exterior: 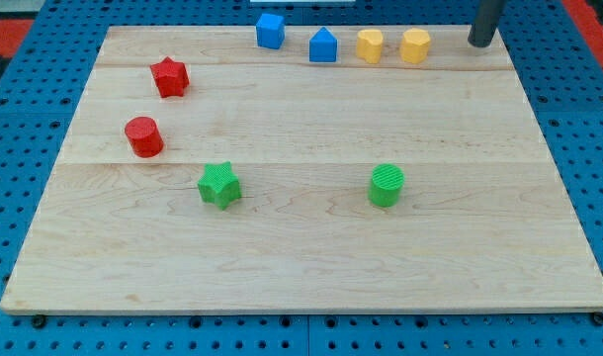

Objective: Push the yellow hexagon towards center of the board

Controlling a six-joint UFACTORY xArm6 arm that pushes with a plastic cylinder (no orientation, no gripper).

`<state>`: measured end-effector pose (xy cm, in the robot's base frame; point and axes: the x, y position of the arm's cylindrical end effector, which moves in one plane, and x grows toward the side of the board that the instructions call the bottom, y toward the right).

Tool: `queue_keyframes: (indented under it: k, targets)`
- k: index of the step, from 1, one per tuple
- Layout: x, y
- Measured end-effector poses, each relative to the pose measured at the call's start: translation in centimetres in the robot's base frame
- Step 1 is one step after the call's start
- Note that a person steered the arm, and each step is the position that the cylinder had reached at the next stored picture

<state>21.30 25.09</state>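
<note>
**Rod parked at the board's far corner, yellow hexagon on the top edge**

Camera view: my tip (480,44), a dark rod with no jaws to open or close, rests on the pale wooden desk (311,267) at one o'clock. The yellow hexagon block (415,45) sits just to its nine o'clock, apart from it. Onward at nine o'clock stand another yellow block (370,45), a blue house-shaped block (323,45) and a blue cube (270,30). A red star block (169,76), a red cylinder (143,136), a green star block (219,185) and a green cylinder (387,185) lie lower.

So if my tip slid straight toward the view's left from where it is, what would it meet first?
Probably the right-hand yellow block: my tip sits just to its right in the same top row. Its yellow neighbour lies beyond.
</note>
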Motion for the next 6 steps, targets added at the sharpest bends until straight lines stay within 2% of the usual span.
queue_keyframes:
  k: [1,2,5,6]
  targets:
    - [-2.2,-5.1]
    - [-1.8,-8.6]
    - [0.6,-12.2]
    - [1.2,-9.3]
